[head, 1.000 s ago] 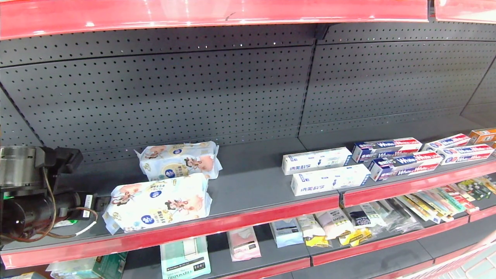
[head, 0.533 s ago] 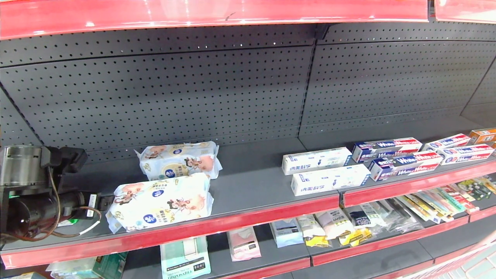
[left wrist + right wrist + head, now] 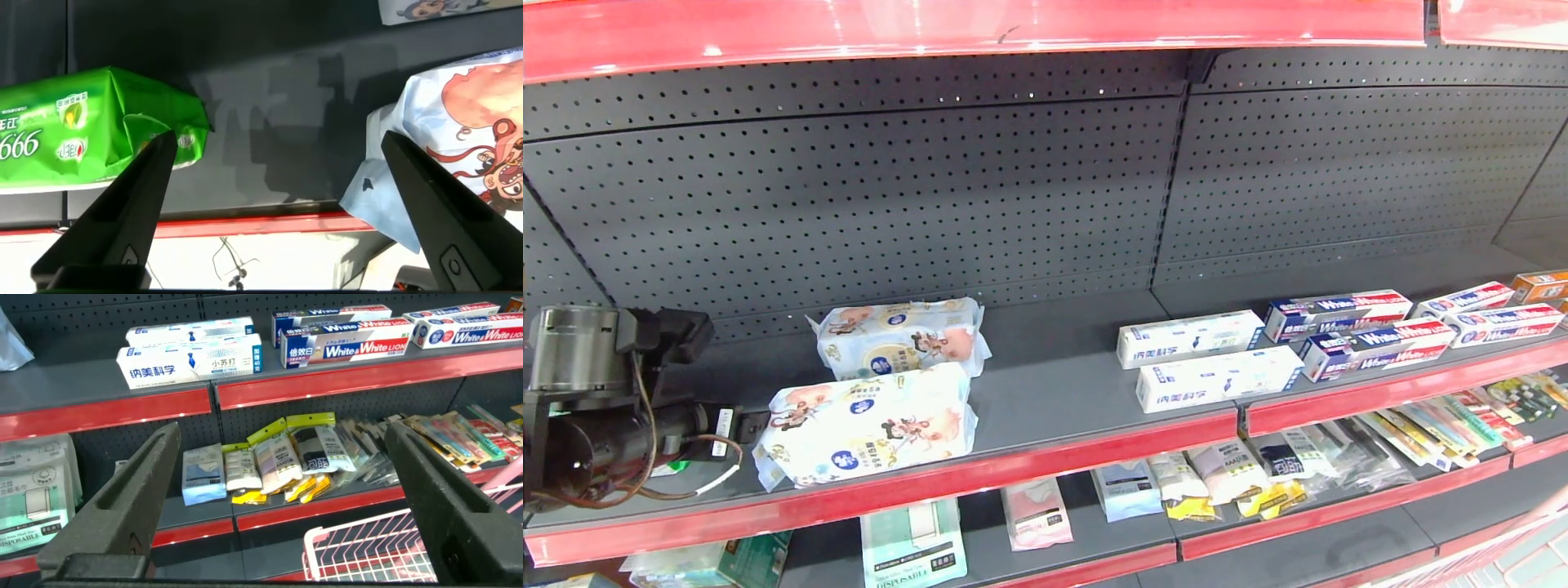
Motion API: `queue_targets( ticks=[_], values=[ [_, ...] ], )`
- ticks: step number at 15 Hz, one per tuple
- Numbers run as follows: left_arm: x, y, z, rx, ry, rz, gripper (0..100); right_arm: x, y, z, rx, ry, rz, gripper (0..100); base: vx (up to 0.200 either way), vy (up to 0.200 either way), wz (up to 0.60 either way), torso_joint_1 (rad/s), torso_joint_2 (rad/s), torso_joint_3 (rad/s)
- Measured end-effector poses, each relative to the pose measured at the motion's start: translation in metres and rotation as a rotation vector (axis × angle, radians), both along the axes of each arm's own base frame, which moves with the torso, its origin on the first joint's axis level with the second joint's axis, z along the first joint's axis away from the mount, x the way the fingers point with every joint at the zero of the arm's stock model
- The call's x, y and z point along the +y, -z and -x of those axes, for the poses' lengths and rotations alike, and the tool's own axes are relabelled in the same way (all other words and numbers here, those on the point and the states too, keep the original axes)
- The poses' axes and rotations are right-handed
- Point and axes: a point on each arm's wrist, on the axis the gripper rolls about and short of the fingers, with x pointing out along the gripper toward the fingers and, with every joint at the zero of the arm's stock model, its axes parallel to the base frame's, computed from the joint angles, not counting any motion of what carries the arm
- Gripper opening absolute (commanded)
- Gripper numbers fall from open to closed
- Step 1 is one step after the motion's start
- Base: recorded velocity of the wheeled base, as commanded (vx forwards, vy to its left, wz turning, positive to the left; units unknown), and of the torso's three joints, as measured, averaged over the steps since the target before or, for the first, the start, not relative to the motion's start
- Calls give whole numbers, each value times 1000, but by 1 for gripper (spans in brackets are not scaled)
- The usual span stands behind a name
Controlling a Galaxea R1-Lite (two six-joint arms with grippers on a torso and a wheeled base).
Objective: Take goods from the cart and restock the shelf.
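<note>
Right gripper (image 3: 282,433): fingers spread, holding nothing, poised above the cart (image 3: 359,531).

Left gripper (image 3: 278,137): fingers spread wide and empty, low over the shelf (image 3: 1045,384) near its red front lip. It sits between a green pack (image 3: 82,131) and the front tissue pack (image 3: 870,425). Contact with that pack's wrap appears likely but cannot be confirmed.

The front pack lies flat and slightly skewed, just in front of the rear tissue pack (image 3: 903,336).

Judged step: seating the front pack.

Recommended: hold the fingers apart, press squarely on the pack's end, align it with the rear pack behind the lip, then back out straight without snagging the wrap
</note>
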Motion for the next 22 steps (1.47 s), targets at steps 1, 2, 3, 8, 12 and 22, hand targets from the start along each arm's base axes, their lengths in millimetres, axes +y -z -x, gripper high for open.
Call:
queue_targets(
  ticks=[1, 2, 3, 8, 12, 22],
  values=[
    [0, 0, 0, 0, 1, 0, 100, 0, 0, 0, 0, 0, 0, 100, 0, 0, 0, 0, 0, 0],
    [0, 0, 0, -1, 0, 1, 100, 0, 0, 0, 0, 0, 0, 100, 0, 0, 0, 0, 0, 0],
    [0, 0, 0, -2, 1, 1, 100, 0, 0, 0, 0, 0, 0, 100, 0, 0, 0, 0, 0, 0],
    [-3, 1, -2, -6, 11, 0, 100, 0, 0, 0, 0, 0, 0, 100, 0, 0, 0, 0, 0, 0],
    [-4, 1, -3, -6, 19, 0, 100, 0, 0, 0, 0, -1, 0, 100, 0, 0, 0, 0, 0, 0],
    [10, -24, 31, -77, 1, -43, 100, 0, 0, 0, 0, 0, 0, 100, 0, 0, 0, 0, 0, 0]
  ],
)
